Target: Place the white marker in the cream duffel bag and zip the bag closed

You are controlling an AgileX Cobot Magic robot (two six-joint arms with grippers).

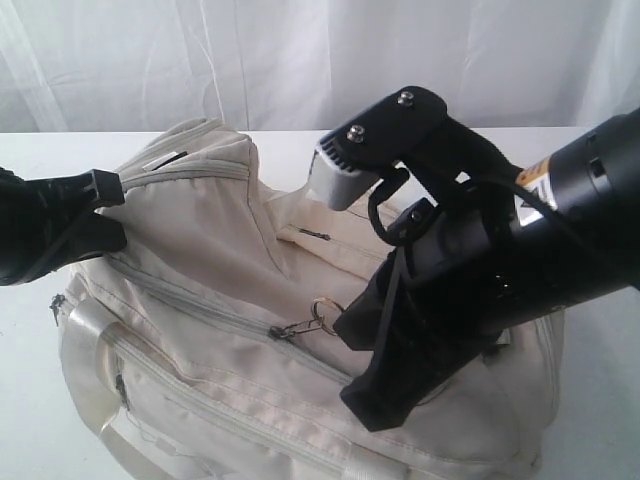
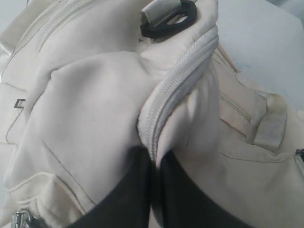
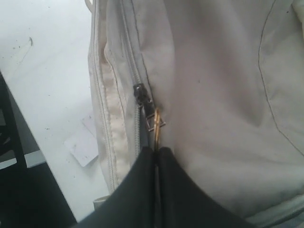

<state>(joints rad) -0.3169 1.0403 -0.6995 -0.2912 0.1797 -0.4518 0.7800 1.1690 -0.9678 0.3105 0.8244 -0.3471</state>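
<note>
The cream duffel bag (image 1: 230, 260) lies on the white table and fills the middle of the exterior view. My left gripper (image 1: 113, 190) is shut on a fold of fabric and zipper seam (image 2: 164, 102) at the bag's left end, holding it raised. My right gripper (image 1: 347, 325) is over the bag's top, shut on the gold ring (image 3: 156, 128) of the zipper pull. The zipper slider (image 3: 139, 93) sits just beyond the right gripper (image 3: 156, 149). In the left wrist view the left gripper (image 2: 153, 156) pinches the seam tightly. The white marker is out of view.
A black clip (image 2: 168, 19) hangs on a webbing loop at the bag's end. A second, shorter zipper (image 1: 315, 235) runs across the bag's far side. A white scrap of paper (image 3: 85, 142) lies on the table beside the bag. White curtains (image 1: 300, 50) hang behind.
</note>
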